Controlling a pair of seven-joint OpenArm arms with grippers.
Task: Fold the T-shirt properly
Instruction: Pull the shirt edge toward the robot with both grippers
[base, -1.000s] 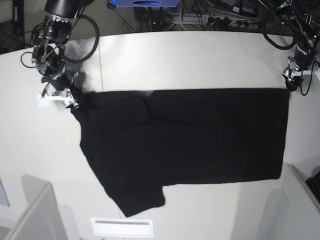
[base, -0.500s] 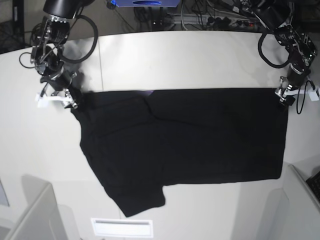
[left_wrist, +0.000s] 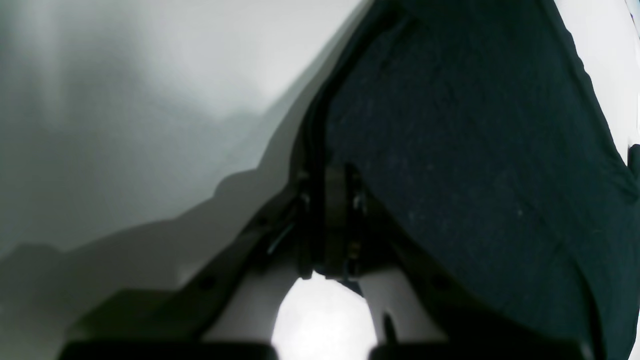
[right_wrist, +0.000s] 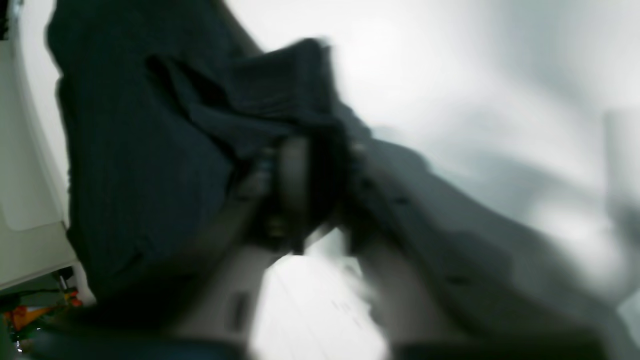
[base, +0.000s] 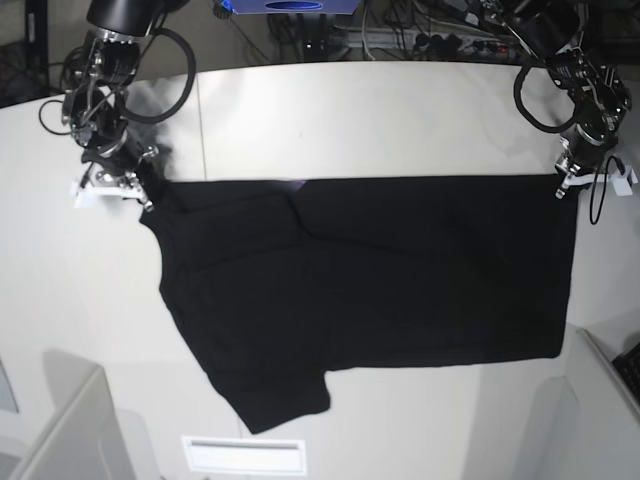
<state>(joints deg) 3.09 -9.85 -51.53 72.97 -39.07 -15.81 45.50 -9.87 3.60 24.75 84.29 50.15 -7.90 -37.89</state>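
Base view shows the T-shirt (base: 370, 290) lying plain black side up on the pale surface (base: 330, 120), mostly flat, with one sleeve sticking out at its near edge and a few soft creases toward the collar end. No fold looks finished; I see a single dark sheet spread wide, so the job seems to be at its very beginning.

Both arms sit at the shirt's far edge, one at each end. The left gripper (base: 566, 186) is at the hem-side far corner, and its wrist view shows the fingers (left_wrist: 336, 220) pressed together right on the cloth edge, pinching the shirt. The right gripper (base: 128, 186) is at the opposite far corner; its wrist view is blurred, yet bunched black fabric sits between the closed fingers (right_wrist: 295, 185), so I judge it is pinching the shirt too.

What seems left is nearly everything: lifting that far edge, carrying it over, tucking the sleeve, then halving the shirt
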